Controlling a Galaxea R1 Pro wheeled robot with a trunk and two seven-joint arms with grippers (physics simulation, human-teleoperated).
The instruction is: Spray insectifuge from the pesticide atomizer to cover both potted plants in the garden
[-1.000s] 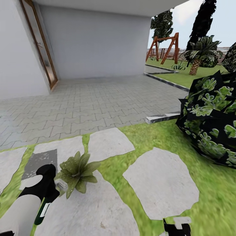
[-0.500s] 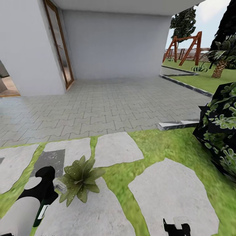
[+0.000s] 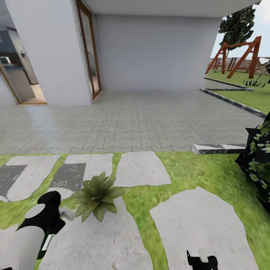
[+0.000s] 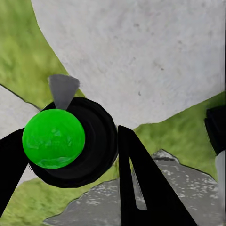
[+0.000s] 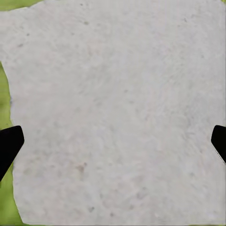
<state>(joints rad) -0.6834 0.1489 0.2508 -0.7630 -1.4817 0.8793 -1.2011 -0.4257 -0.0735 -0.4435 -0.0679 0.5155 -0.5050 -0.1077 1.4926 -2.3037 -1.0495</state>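
One potted plant, a low rosette of pointed green leaves, sits on a grey stepping stone in the lawn; the second is out of view. My left gripper is shut on the pesticide atomizer, a green body in a black ring. In the head view its pale nozzle points at the plant from just left of it, close to the leaves. My right gripper is open and empty, hanging over another stepping stone at the lower right.
A grey paved porch lies beyond the lawn, with a white house wall, a glazed door and an open doorway at left. A dark leafy bush stands at right. A kerb is just left of it, and a wooden swing frame and fence are farther back.
The camera has turned left: the whole picture slid right, the open doorway came into view and the bush moved mostly out at right. The arms keep their places in the picture.
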